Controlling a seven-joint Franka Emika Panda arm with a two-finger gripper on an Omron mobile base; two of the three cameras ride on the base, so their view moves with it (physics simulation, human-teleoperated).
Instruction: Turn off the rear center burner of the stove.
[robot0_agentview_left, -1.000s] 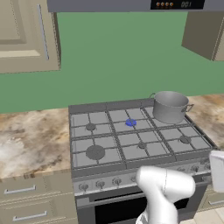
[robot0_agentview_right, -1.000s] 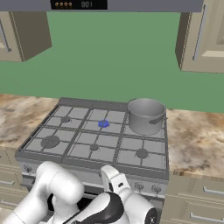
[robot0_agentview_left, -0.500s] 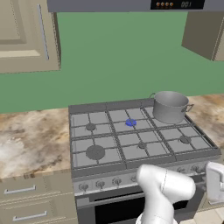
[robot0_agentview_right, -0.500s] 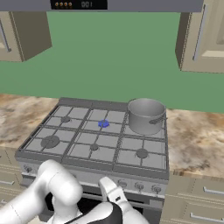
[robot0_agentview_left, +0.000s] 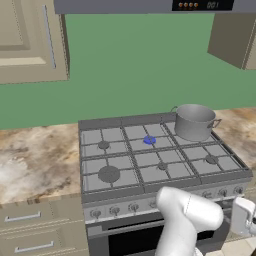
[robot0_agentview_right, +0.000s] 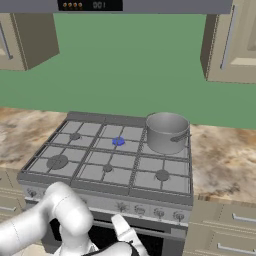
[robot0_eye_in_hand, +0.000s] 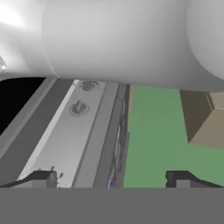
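Burner (robot0_agentview_left: 149, 140): glows blue, far centre of stove (robot0_agentview_left: 165, 187).
Pot (robot0_agentview_left: 194, 121): far right grate, just beside burner.
Gripper (robot0_eye_in_hand: 111, 177): fingers apart, empty, near knob panel.

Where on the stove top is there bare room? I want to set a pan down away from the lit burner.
The front row of the stove is bare: three unlit grates between the knob row and the rear burners. The rear left grate is free too. The back is crowded: the rear center burner glows blue, and the pot fills the rear right grate beside it.
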